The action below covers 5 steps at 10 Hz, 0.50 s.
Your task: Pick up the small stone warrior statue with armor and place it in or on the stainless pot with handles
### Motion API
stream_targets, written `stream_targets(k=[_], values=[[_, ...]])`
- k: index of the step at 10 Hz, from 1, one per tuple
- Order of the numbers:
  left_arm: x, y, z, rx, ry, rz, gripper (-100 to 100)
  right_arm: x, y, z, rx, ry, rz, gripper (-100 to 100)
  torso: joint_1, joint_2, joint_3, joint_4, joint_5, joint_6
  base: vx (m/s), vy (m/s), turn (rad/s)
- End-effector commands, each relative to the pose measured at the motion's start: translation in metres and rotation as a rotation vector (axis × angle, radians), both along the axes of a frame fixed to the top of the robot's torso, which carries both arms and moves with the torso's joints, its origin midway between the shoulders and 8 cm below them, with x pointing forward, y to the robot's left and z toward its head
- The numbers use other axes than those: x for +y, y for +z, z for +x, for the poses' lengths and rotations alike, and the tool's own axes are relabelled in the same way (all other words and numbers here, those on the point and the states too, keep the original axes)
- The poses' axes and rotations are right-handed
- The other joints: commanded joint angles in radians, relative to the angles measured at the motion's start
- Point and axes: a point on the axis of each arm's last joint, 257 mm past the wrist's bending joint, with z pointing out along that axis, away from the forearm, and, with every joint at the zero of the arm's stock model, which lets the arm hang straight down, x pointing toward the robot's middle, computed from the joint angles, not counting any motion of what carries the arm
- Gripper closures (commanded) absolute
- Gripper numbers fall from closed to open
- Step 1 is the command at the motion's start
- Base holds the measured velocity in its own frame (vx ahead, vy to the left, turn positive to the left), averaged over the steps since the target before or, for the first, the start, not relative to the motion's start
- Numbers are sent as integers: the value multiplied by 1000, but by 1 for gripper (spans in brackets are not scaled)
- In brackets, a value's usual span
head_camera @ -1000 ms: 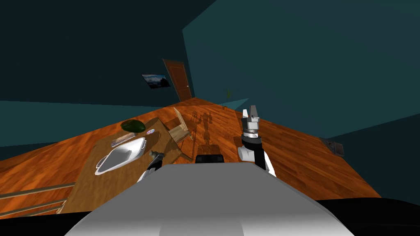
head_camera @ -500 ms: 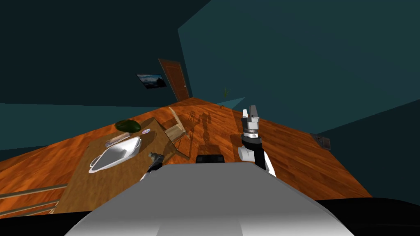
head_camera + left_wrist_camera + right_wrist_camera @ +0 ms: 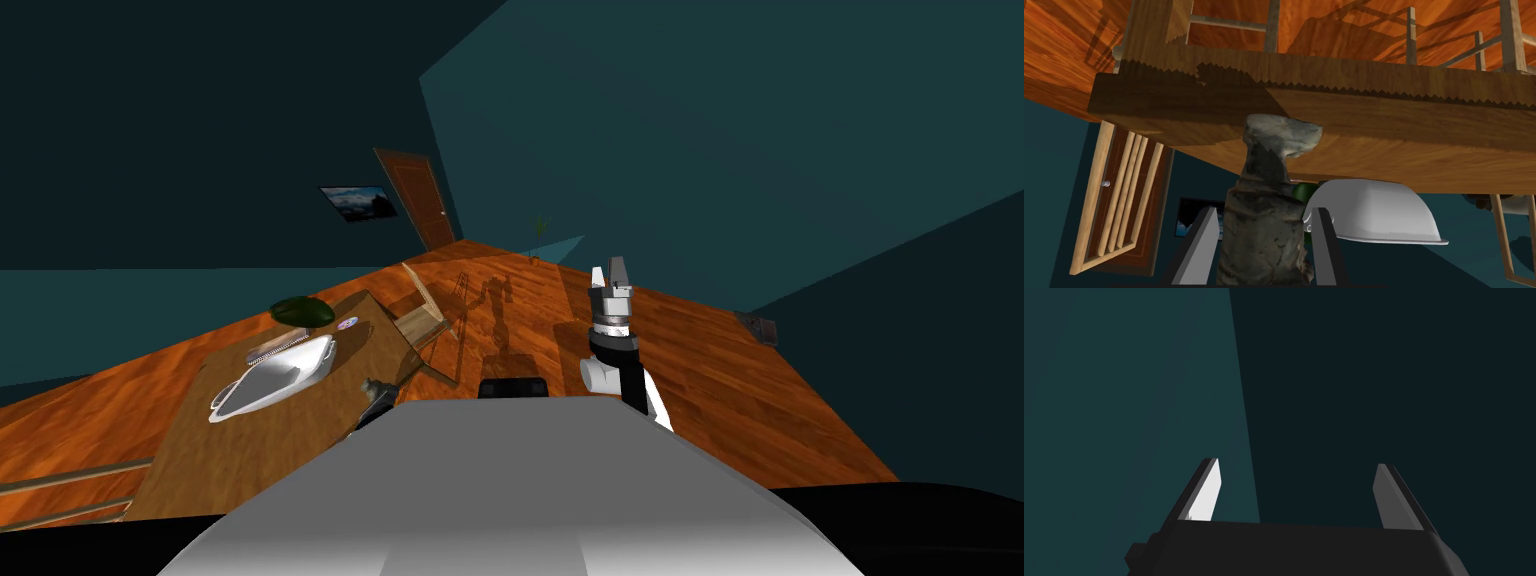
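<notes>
A grey stone statue [image 3: 1264, 220] stands between the fingers [image 3: 1200, 245] of my left gripper [image 3: 1263, 237], which is shut on its lower part. In the head view the statue [image 3: 375, 387] hangs at the near right edge of the wooden table [image 3: 250, 430], just above my chest. The pot [image 3: 270, 378], a pale shiny oval vessel with handles at both ends, sits on the table to the statue's left; the left wrist view has the pot [image 3: 1374, 210] just beyond the statue. My right gripper [image 3: 612, 276] is raised over the floor, open and empty [image 3: 1296, 488].
A dark green rounded object [image 3: 302, 311], a small disc [image 3: 347, 323] and a spiral-edged flat item [image 3: 275, 346] lie on the table behind the pot. A wooden chair [image 3: 425, 318] leans at the table's far corner. Wooden rails [image 3: 60, 485] are at the left edge.
The whole head view has slid leftward, so I have turned or moved. The statue stays in my left gripper and the right arm keeps its pose.
</notes>
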Motion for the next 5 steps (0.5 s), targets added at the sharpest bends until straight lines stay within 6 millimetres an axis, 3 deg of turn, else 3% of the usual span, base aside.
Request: stream_targets(k=[1, 5], values=[[3, -2, -5, 9, -8, 7, 100, 0, 0, 0, 0, 0, 0, 0, 0, 0, 0, 0, 0, 0, -94, -59, -139], [15, -1, -12, 16, -26, 32, 100, 0, 0, 0, 0, 0, 0, 0, 2, 4, 2, 1, 0, 1, -127, -34, -165]])
